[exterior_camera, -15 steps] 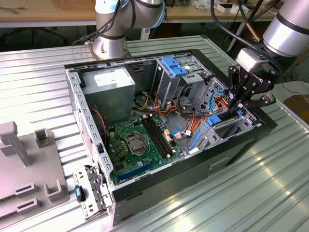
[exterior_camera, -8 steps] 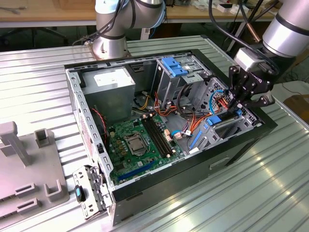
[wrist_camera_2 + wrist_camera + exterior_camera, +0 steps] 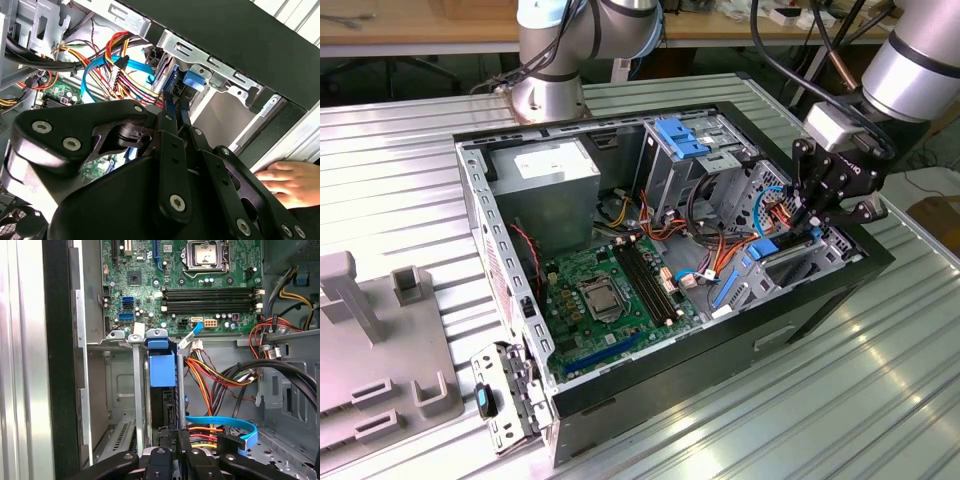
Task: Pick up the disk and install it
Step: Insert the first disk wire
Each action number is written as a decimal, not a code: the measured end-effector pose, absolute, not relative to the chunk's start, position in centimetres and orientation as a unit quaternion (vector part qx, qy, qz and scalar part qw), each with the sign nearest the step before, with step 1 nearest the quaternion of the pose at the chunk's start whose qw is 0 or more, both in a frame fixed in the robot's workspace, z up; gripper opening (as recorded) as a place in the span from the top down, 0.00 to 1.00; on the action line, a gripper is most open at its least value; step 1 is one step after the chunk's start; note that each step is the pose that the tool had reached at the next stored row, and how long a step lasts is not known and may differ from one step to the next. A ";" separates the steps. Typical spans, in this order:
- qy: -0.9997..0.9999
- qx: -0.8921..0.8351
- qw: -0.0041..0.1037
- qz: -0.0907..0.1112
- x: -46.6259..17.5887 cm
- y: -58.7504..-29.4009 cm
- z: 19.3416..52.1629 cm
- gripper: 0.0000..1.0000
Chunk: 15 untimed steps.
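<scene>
Ribbed silver metal worktop (image 3: 880,400) carries the open black computer case (image 3: 800,320), and the black robot gripper (image 3: 817,215) hangs over the case's drive-bay corner. Its jaws look closed on the edge of the dark hard drive with bright blue carrier rails (image 3: 162,390), which stands on edge in the silver drive cage straight ahead of the jaws (a blue tab tops it). Beyond the jaws lies the green motherboard (image 3: 610,285); a light blue flat cable (image 3: 225,425) loops just beside them. A person's hand (image 3: 287,182) rests by the worktop beyond the case. Wooden benches (image 3: 420,25) stand behind.
</scene>
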State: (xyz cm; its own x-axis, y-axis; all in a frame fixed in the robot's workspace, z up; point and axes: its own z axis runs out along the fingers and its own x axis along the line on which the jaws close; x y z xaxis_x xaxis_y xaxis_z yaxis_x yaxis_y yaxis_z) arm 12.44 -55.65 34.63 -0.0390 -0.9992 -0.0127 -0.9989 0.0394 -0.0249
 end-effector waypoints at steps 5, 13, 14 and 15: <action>0.721 -0.693 0.013 -0.005 12.5 -55.7 34.4 0.83; 0.721 -0.693 0.013 -0.004 12.5 -55.7 34.4 0.83; 0.721 -0.693 0.013 -0.005 12.5 -55.7 34.4 0.83; 0.721 -0.693 0.013 -0.004 12.5 -55.7 34.4 0.83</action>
State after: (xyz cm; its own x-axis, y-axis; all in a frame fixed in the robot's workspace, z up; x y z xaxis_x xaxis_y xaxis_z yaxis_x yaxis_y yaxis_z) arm 12.52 -55.66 34.44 -0.0392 -0.9991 -0.0129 -0.9989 0.0395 -0.0249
